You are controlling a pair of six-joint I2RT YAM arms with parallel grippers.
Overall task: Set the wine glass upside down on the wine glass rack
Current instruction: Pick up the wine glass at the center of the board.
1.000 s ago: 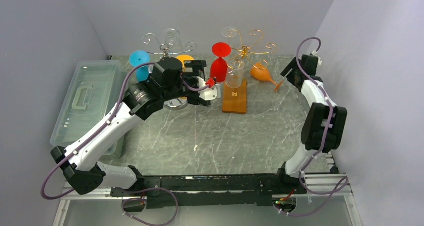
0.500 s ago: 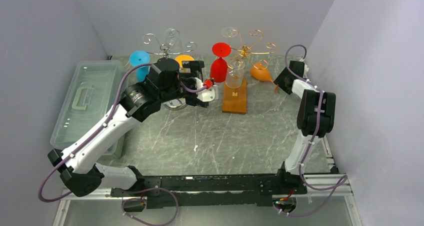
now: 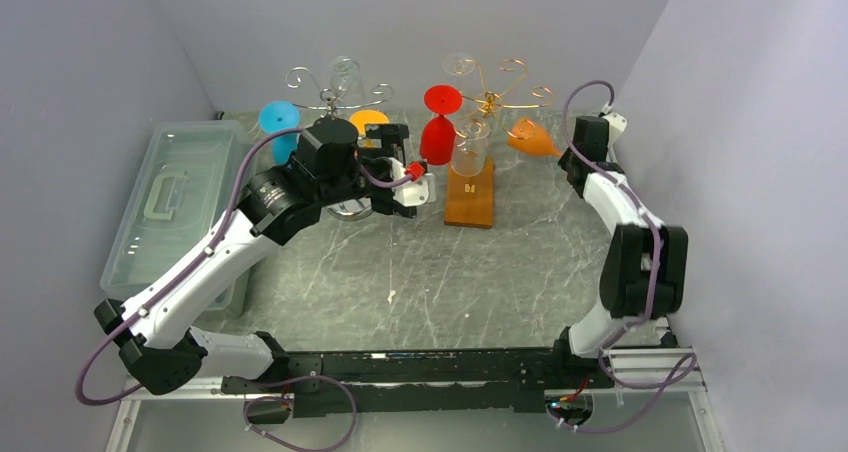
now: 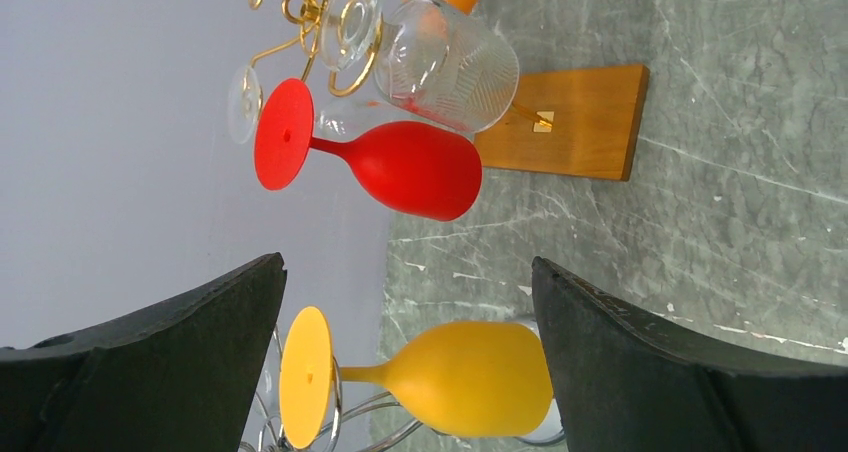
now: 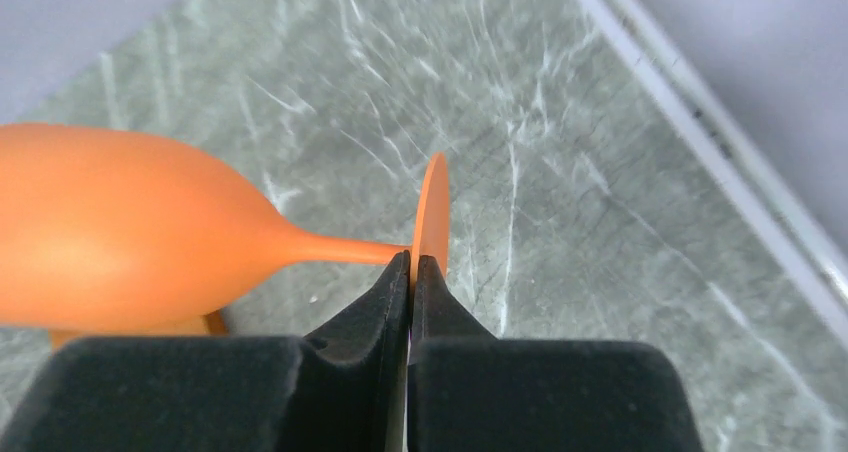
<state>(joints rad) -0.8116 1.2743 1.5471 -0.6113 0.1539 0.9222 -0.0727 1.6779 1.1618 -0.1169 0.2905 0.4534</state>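
Closure was the change: a second earlier the right fingers [image 5: 395, 292] had stood apart beside the orange wine glass [image 5: 120, 232], and now they were pressed together, pinching the lower rim of its foot [image 5: 432, 207]. In the overhead view the glass had also turned. Its stem had slanted toward the near right, and it now lay roughly level at the far right of the surface [image 3: 450, 282], bowl pointing left toward the gold rack [image 3: 500, 90]. Whether the bowl had come clear of the surface could not be told.

The left fingers [image 4: 190, 357] were spread wide, as they had been a second before, holding nothing, with a yellow glass [image 4: 470, 377] seen between them further off.

That suggested the grasp was made and the carrying could start. The glass was sideways, not yet inverted, and not on the rack. An edge pinch on a thin disc looked precarious: the heavy bowl might swing or slip during the turn, so a slow lift seemed wise.
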